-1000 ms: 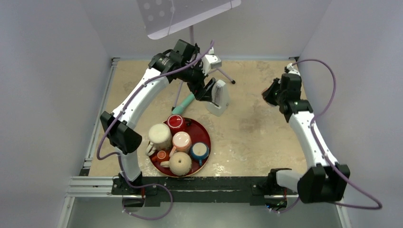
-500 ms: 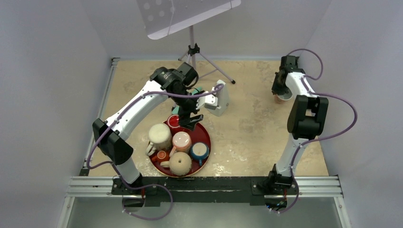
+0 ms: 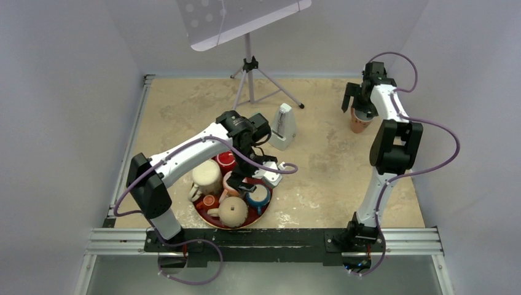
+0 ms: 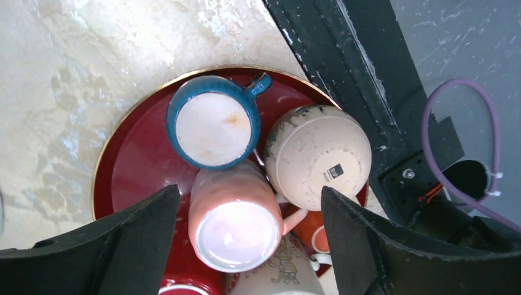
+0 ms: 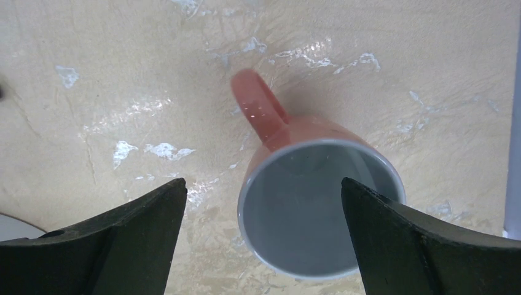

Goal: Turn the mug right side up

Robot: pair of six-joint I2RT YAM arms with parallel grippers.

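Mug point(image 5: 319, 209) upright, apart from metronome point(image 3: 284, 126) and crowded red tray point(image 4: 135, 172)

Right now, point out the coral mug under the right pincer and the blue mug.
coral mug point(image 5: 319, 221), right wrist view, grey interior.
blue mug point(image 4: 213, 128), left wrist view, pale centre.

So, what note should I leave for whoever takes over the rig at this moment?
Left gripper: open, empty, over the tray.
Right gripper: open, empty, over the orange mug.
Done: orange mug stands mouth up at the far right of the table.
Left, probably: the beige mug on the tray sits base up.
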